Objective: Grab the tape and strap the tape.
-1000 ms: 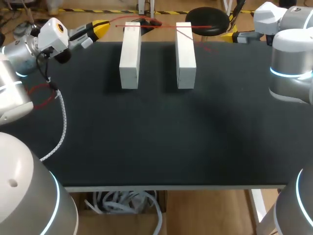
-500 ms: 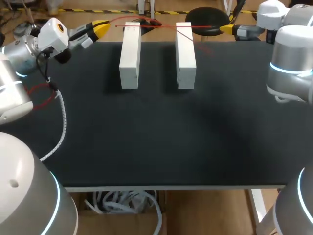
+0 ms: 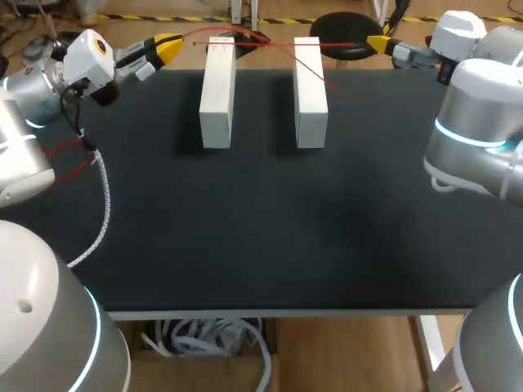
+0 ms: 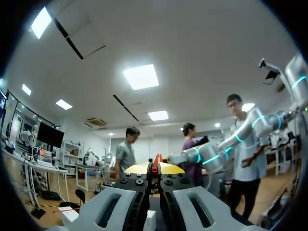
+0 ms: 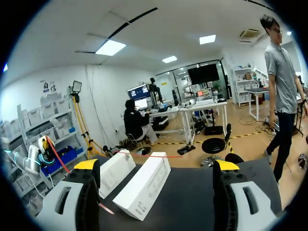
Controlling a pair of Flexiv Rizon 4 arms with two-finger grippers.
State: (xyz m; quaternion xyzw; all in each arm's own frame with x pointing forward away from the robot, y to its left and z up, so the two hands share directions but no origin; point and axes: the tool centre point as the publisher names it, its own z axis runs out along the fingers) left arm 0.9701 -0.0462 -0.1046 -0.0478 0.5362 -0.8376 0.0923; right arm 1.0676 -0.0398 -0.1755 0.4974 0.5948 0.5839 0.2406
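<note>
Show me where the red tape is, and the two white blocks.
red tape (image 5: pixel 149 155): right wrist view, on the stretch across the blocks' far ends.
left white block (image 3: pixel 216 90): head view, middle of its top face.
right white block (image 3: pixel 310 90): head view, middle of its top face.

Red tape (image 3: pixel 253 41): hair-thin, its run past the table's (image 3: pixel 261 229) far edge too fine to trace. Left gripper (image 4: pixel 155 167): its own body hides the table in the left wrist view. Right gripper (image 3: pixel 377 42): only one yellow tip shows in the head view.
</note>
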